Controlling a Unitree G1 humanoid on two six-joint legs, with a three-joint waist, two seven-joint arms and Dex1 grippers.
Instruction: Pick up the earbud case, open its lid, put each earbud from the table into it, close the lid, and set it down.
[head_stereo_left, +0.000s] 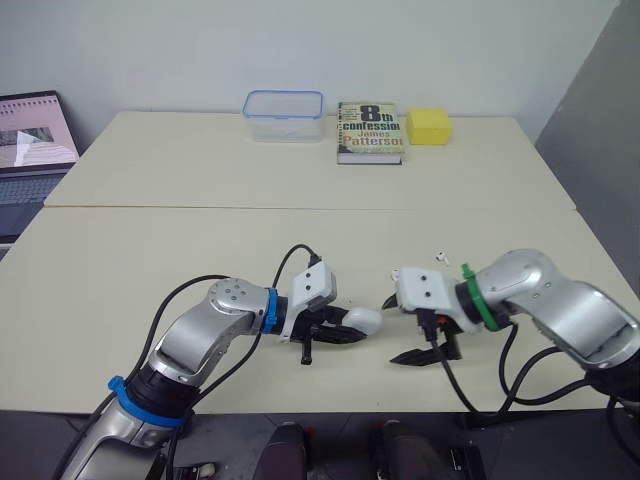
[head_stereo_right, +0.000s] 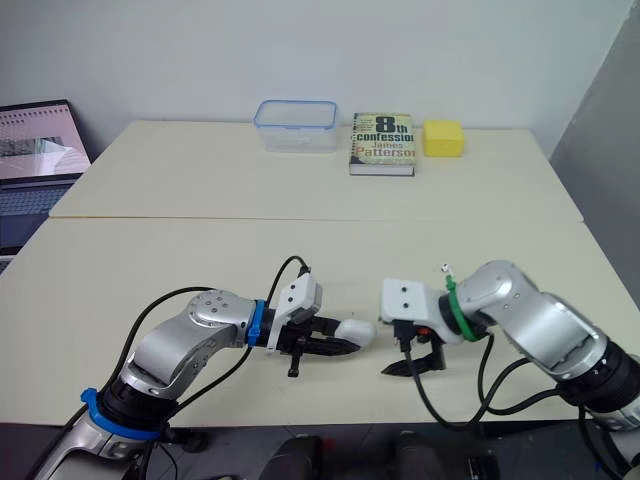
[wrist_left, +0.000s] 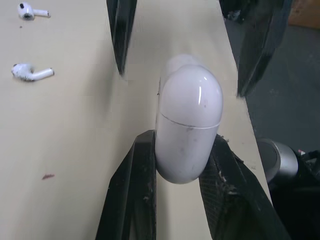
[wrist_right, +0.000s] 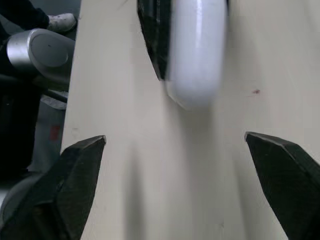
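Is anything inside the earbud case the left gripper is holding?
Cannot be seen: the earbud case, clamped in the left gripper, has its lid shut, so the inside is covered. One earbud and a second earbud lie on the table, apart from it.

Cream table (head_stereo_left: 200, 230) — clear container (head_stereo_left: 283, 115), book (head_stereo_left: 370, 132), yellow block (head_stereo_left: 428, 126), 2 earbuds (wrist_left: 30, 73)

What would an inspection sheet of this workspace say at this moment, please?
Surface: beige table, two tops butted together.
Job's things: earbud case, lid shut, held; two earbuds loose on the table.
Clutter: clear container, book and yellow block at the far edge.
Grippers: left gripper shut on the case; right gripper, jaws open, facing it.
Cables: black cables loop along both arms.
Surroundings: open laptop on the robot's left; white wall behind.
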